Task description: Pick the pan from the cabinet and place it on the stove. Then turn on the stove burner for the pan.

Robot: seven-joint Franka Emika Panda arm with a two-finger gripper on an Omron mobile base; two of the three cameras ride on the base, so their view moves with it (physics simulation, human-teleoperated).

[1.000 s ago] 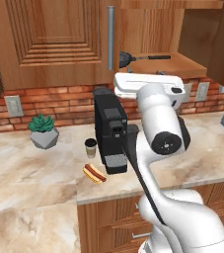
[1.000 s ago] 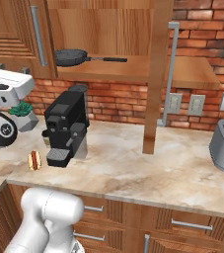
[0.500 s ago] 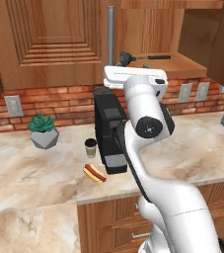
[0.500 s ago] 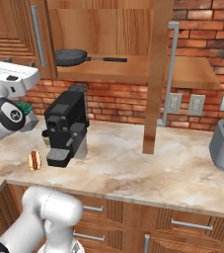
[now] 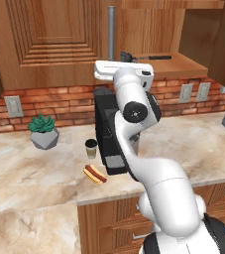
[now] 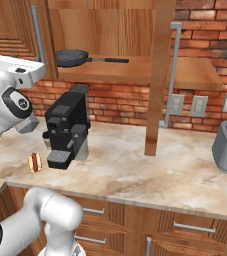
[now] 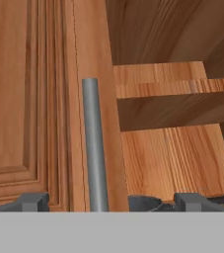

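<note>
Two finger tips of the gripper (image 7: 111, 201) spread wide — empty. Just ahead, the pan (image 7: 145, 202) peeks over the cabinet (image 7: 172, 148) shelf edge, mostly cut off; no readable writing.

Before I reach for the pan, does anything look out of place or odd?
Only the hot dog, lying bare on the counter beside the coffee machine. The pan sits flat on the open cabinet's shelf; nothing looks spilled or damaged.

Dark pan (image 6: 72, 58) on open wooden cabinet (image 6: 185, 75) shelf, handle pointing right
</note>
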